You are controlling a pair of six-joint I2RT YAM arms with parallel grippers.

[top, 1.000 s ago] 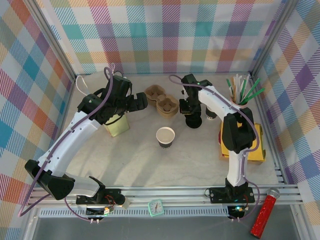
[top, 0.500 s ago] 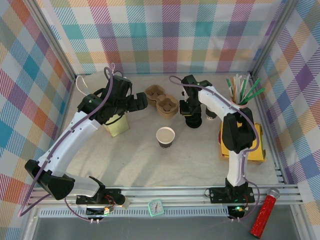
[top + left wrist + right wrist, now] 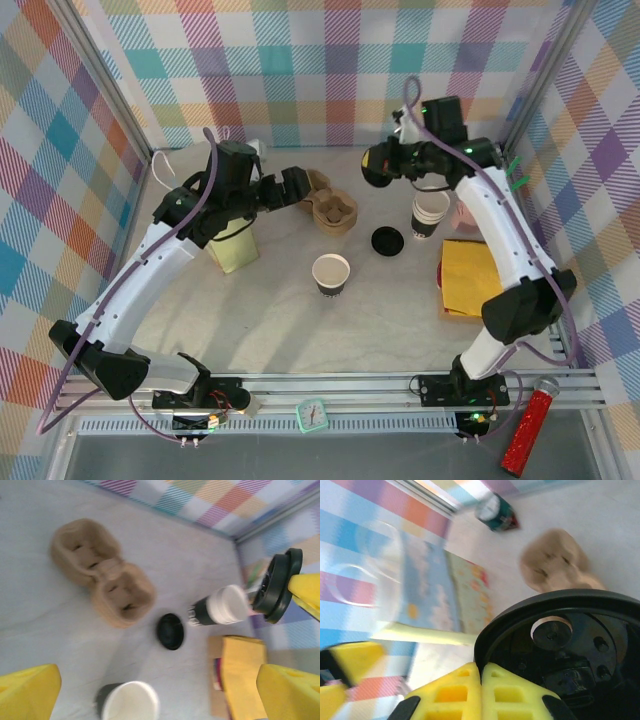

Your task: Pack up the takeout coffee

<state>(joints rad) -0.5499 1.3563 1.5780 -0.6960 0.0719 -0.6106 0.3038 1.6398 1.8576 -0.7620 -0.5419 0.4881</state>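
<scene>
Takeout coffee cup stands lidless mid-table, a loose lid near it, and the right gripper, pinched tight on a black lid up at the back, wants to hand it over to the other arm, left gripper spread wide.

White-and-black arms, lilac cables, yellow gripper fingers
</scene>
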